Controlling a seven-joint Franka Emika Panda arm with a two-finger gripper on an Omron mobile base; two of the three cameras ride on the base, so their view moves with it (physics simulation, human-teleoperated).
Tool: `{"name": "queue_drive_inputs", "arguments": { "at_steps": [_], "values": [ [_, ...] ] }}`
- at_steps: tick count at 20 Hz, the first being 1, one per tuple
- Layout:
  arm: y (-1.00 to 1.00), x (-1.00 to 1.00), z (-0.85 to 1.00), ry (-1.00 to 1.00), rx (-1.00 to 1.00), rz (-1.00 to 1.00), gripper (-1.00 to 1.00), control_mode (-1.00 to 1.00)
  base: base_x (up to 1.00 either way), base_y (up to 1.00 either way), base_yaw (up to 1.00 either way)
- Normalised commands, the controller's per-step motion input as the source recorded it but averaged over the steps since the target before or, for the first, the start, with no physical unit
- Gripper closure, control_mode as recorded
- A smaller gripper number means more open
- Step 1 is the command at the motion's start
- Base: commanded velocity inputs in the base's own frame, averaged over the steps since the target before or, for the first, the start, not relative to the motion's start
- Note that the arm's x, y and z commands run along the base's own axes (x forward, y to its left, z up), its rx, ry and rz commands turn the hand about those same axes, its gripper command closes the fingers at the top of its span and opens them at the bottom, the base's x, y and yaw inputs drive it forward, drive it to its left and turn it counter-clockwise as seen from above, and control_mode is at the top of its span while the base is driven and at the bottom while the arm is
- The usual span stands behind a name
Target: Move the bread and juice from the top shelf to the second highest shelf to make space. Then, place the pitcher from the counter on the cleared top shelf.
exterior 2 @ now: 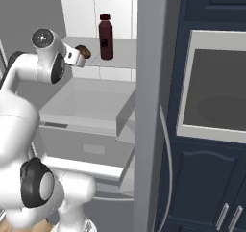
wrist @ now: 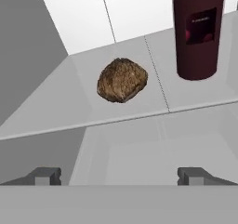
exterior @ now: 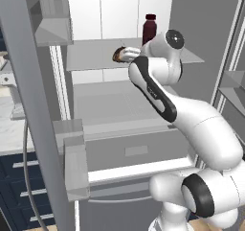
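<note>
Hand view: bread [wrist: 122, 79] beside juice [wrist: 196, 32]; apart.

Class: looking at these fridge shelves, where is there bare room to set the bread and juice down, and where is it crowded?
The second highest shelf is bare from rim to back wall. On the top shelf, bare patches lie left of the bread and in front of it to the edge. It is crowded near the seam, where bread and juice sit close. The open gripper hovers before the shelf edge.
</note>
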Motion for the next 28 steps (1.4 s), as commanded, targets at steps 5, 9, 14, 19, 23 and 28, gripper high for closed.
{"name": "queue_drive_inputs", "arguments": {
  "at_steps": [5,9,14,19,23,28],
  "values": [
    [0.02,0.52,0.00,0.01,0.00,-0.03,-1.00,-1.00,0.00,0.00,0.00],
    [0.14,0.56,0.00,0.04,-0.01,-0.04,-1.00,-1.00,0.00,0.00,0.00],
    [0.15,0.54,0.00,0.09,-0.03,-0.05,-1.00,-1.00,0.00,0.00,0.00],
    [0.07,0.49,-0.01,0.09,-0.02,-0.05,-1.00,-1.00,0.00,0.00,0.00],
    [0.00,0.45,-0.06,0.09,-0.01,-0.04,-1.00,-1.00,0.00,0.00,0.00],
    [0.00,0.40,-0.20,0.10,-0.01,-0.04,-1.00,-1.00,0.00,0.00,0.00]
  ]
}}
